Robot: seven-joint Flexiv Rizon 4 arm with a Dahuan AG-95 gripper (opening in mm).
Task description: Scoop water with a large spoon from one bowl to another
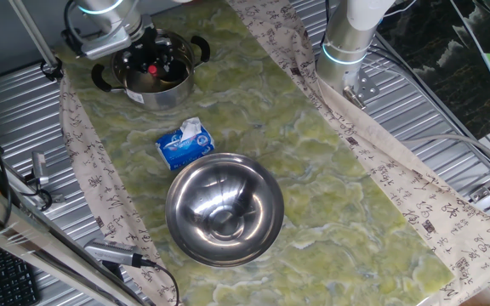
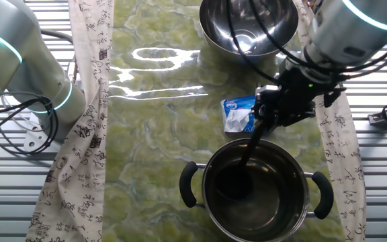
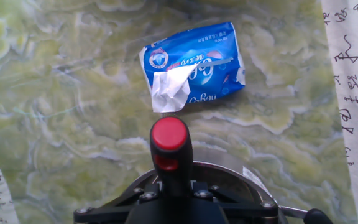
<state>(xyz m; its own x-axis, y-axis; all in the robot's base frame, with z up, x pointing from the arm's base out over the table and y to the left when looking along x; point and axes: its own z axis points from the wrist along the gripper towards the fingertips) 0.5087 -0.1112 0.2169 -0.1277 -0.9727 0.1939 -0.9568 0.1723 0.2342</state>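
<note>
My gripper (image 2: pixel 274 111) is shut on the large spoon (image 2: pixel 250 151), a slim dark handle that slants down into the two-handled steel pot (image 2: pixel 294 215). The spoon's scoop end sits low inside the pot, where the inside looks dark with a faint sheen; I cannot make out the water itself. In the hand view the spoon's round red end (image 3: pixel 169 134) stands up between my fingers, over the pot's rim (image 3: pixel 232 172). In one fixed view my gripper (image 1: pixel 149 58) hangs over the same pot (image 1: pixel 181 87). The large steel bowl (image 1: pixel 262 183) stands apart and looks dry.
A blue-and-white tissue pack (image 1: pixel 185 144) lies on the green marbled mat between pot and bowl; it also shows in the hand view (image 3: pixel 194 62). A second arm's base (image 1: pixel 347 42) stands at the mat's far side. Ribbed metal table and cables flank the cloth edges.
</note>
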